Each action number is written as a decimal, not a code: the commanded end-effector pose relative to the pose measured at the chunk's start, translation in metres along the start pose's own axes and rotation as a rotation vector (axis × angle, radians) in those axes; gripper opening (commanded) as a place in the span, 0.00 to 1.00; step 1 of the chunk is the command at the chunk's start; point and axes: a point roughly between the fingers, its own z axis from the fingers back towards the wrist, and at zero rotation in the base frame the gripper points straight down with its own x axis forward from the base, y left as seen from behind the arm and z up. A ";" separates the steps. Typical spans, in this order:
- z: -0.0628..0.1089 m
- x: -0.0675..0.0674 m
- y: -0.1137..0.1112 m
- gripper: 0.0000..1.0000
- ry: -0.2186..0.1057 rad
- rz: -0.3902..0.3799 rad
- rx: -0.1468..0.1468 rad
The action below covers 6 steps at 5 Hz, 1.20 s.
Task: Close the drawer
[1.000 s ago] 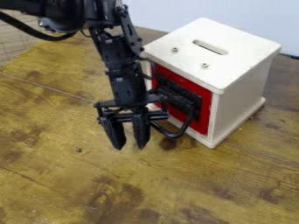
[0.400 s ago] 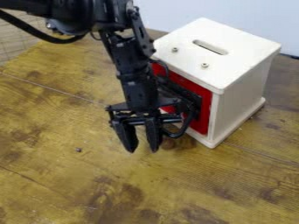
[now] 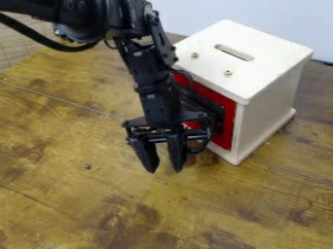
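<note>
Drawer: its red front is on the side of the white box that faces the arm, toward the left of the view; a dark inset sits in the red, and a black rounded loop handle curves out low on it, partly behind the gripper
Drawer position: in the box, with the arm in front of much of it; how far in it sits is hard to tell behind the arm
Box: a white cube standing upright on the wooden table, toward the table's far right corner, against or near the pale wall
Box top: one long rounded slot near the far edge, plus two small round metal-looking screw heads nearer the red side
Arm: black, coming in from the upper left of the view and reaching down beside the red front, with cables along it
Gripper: black, pointing down just beside the handle, on its left in the view; whether it touches the handle cannot be told
Fingers: two, apart, with a gap between the tips and nothing seen gripped
Table: brown wood with dark knots and stains, and a small dark speck left of the gripper
Writing: no brand, label or lettering can be read on drawer or box
</note>
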 end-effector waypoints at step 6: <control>0.024 -0.004 -0.031 1.00 -0.153 -0.040 -0.039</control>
